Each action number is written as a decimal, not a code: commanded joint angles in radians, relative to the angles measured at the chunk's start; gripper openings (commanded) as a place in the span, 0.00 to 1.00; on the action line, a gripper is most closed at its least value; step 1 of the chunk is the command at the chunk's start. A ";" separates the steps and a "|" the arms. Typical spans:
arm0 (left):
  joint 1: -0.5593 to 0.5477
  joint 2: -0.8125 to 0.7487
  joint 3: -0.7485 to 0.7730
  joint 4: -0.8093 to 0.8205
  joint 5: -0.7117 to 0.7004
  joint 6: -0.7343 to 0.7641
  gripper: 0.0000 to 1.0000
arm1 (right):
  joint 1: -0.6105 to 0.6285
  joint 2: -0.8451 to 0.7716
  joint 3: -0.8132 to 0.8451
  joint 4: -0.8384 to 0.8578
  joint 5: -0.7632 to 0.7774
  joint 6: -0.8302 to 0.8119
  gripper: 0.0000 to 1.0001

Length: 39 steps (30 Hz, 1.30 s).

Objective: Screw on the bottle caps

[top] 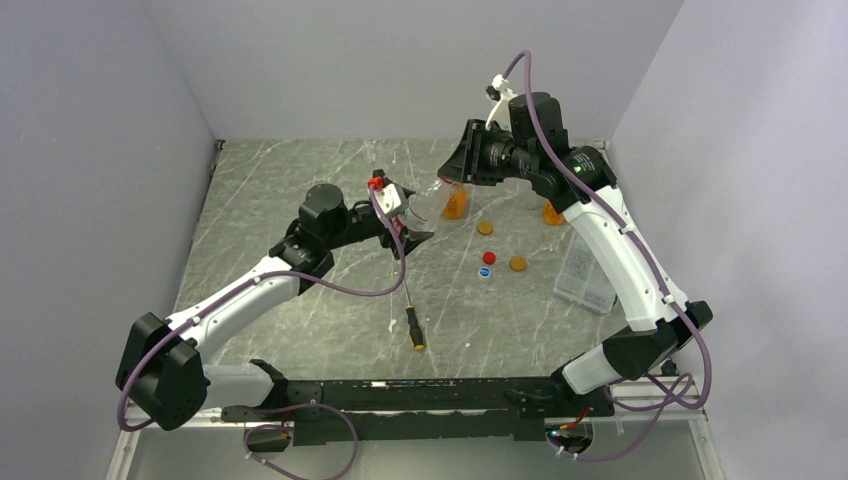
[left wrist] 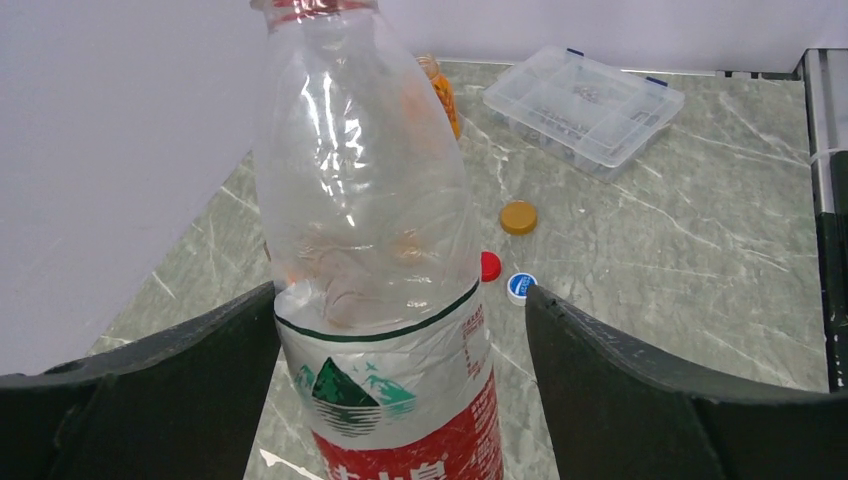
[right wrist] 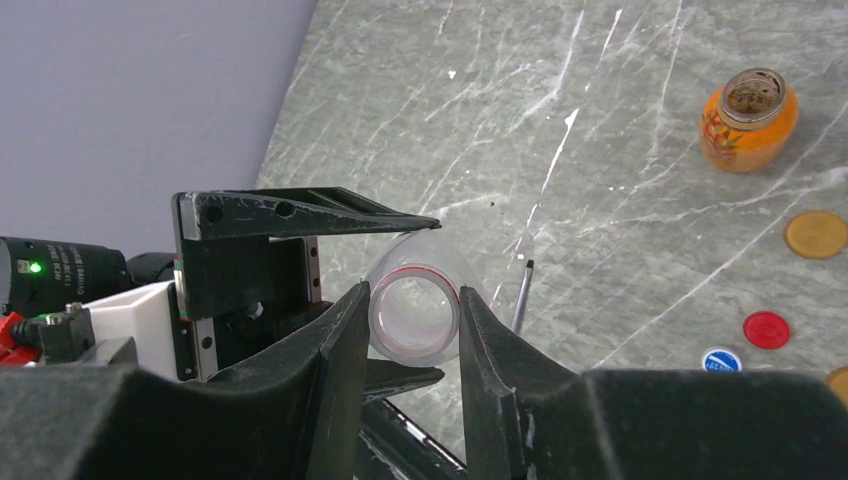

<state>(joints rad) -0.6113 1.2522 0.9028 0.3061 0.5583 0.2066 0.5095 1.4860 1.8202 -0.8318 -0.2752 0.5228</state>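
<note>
The clear bottle (top: 425,205) sits just above the middle of the top view, between the two arms, with its neck pointing right toward the right arm. It carries no cap: the right wrist view looks straight into its open mouth, which is ringed by a red band.

The right fingers (right wrist: 330,370) are pinched on that neck, one on each side of the rim. The left fingers (left wrist: 150,400) are spread wide around the labelled lower body. In the left wrist view, the finger at the left of the frame meets the bottle wall. A strip of surface (left wrist: 700,250) shows between the bottle and the other finger, so this is no firm grip.

An amber bottle (top: 455,205) stands uncapped just right of the clear one. A second amber bottle (top: 553,213) stands further right, partly hidden by the right arm.

The loose caps lie right of centre in the top view. An orange cap (top: 485,227) is the uppermost. Below it are the red cap (top: 488,257) and the blue cap (top: 486,271), close together. A second orange cap (top: 518,263) lies to their right. None is on a bottle.

A clear box (top: 585,275) lies at the right, beside the right arm. A screwdriver (top: 412,322) lies below centre.
</note>
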 commanded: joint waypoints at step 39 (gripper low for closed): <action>0.139 -0.253 0.004 -0.397 -0.107 -0.072 0.49 | -0.007 -0.004 -0.760 0.332 0.570 0.048 0.71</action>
<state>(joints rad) -0.4717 1.0332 0.9035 -0.0738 0.4320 0.1196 0.5095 1.4300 1.0733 -0.6388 0.2283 0.5552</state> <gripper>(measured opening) 0.513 0.753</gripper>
